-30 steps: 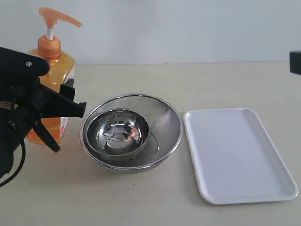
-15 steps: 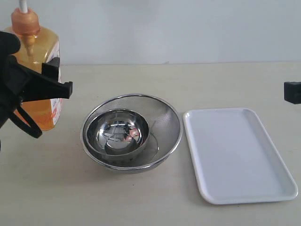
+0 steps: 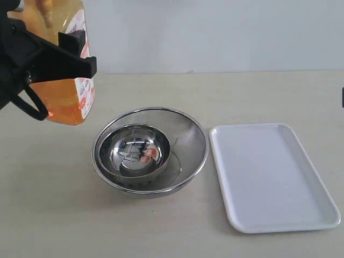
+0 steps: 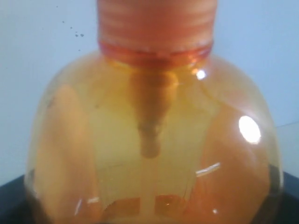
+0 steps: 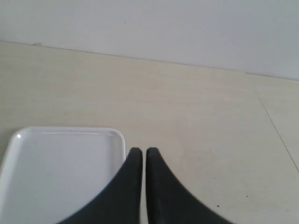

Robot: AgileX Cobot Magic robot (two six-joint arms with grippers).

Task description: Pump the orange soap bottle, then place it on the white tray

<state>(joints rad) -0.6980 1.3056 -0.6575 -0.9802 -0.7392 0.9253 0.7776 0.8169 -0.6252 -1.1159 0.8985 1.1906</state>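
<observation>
White and low-rimmed, the tray [image 3: 269, 177] lies nearest, on the right side of the pale counter [image 3: 54, 215], with nothing on it. The right wrist view shows the right claw [image 5: 140, 151] hanging over bare counter just beside one rounded corner of the tray. Its two black fingers are drawn together to the tips, with only a hairline between them and nothing held.

Left of the tray, near it but not touching, sits a wire-mesh strainer [image 3: 189, 134]. A polished steel bowl [image 3: 137, 141] is nested inside it, toward its left side. An orange-red glint shows in the bowl's mirrored bottom.

Farther back on the left, the left claw [image 3: 59, 64] is clamped on the bottle [image 3: 64, 99]. One black finger crosses the front of the orange body, and the rest of the claw wraps in from the left. The bottle sits high in the exterior view, with its top cut off by the upper edge. Its base lies up and to the left of the strainer and looks raised off the counter and a little tilted, though that view does not settle it. A white and red label [image 3: 85, 91] runs down the side facing the strainer.

The left wrist view is filled by the bottle's rounded shoulder and ribbed orange collar [image 4: 156, 23]. A tube shows through the translucent liquid, and dark claw edges show at both lower corners. A plain pale wall [image 3: 215, 32] stands behind everything.
</observation>
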